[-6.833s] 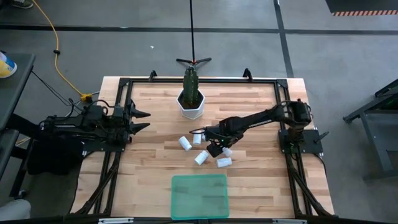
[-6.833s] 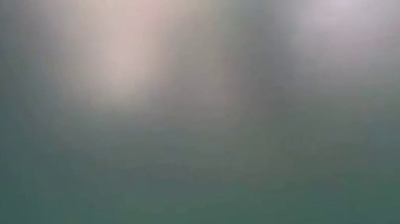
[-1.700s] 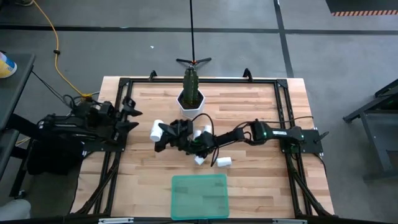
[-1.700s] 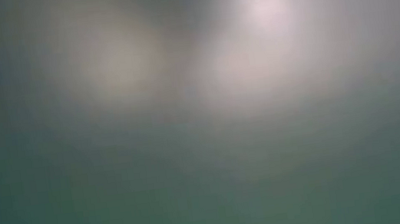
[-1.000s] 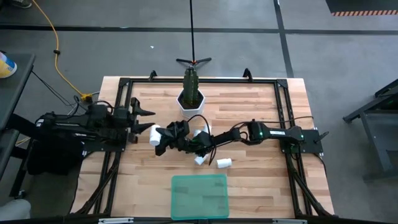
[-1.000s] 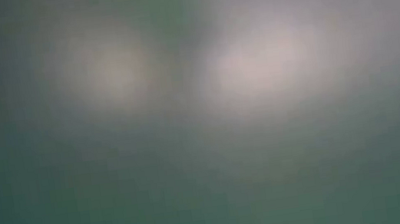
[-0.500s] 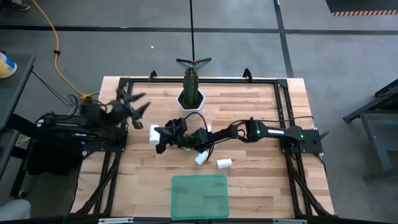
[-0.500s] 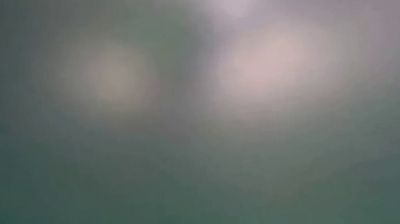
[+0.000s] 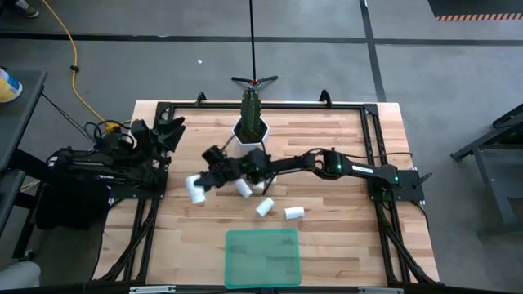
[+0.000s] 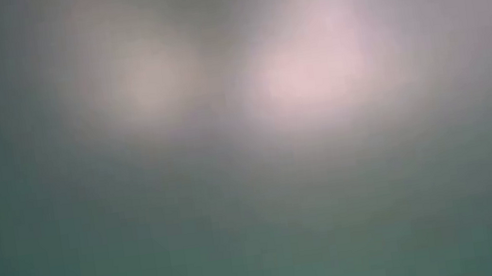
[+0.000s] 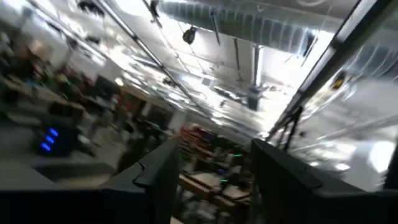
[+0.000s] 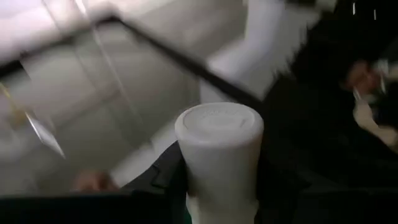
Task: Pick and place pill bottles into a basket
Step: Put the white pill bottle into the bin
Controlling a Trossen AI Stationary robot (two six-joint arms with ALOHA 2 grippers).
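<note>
My right gripper (image 9: 206,180) reaches across the table toward its left side and is shut on a white pill bottle (image 9: 195,189). In the right wrist view the bottle (image 12: 219,149) fills the gap between the fingers. At least four more white bottles lie on the wood. The green tray (image 9: 261,257) lies flat at the near edge, apart from both grippers. My left gripper (image 9: 170,129) is open and empty at the table's left far side. The left wrist view (image 11: 211,177) looks up at the ceiling. My right gripper pinches the bottle's round side (image 12: 194,186) between its two fingers (image 12: 163,177). The bottle lies across the fingertips, and its flat end (image 12: 219,123) faces the wrist camera. It appears lifted clear of the wood.
A white hexagonal pot (image 9: 251,137) with a green plant stands at the far middle, just beyond the right arm (image 9: 327,162). A black frame (image 9: 155,204) runs along the table's edges. The low view shows only a green blur.
My right gripper has swung with the bottle toward the table's left near side and turned. My left gripper has moved toward the far edge and tipped upward.
</note>
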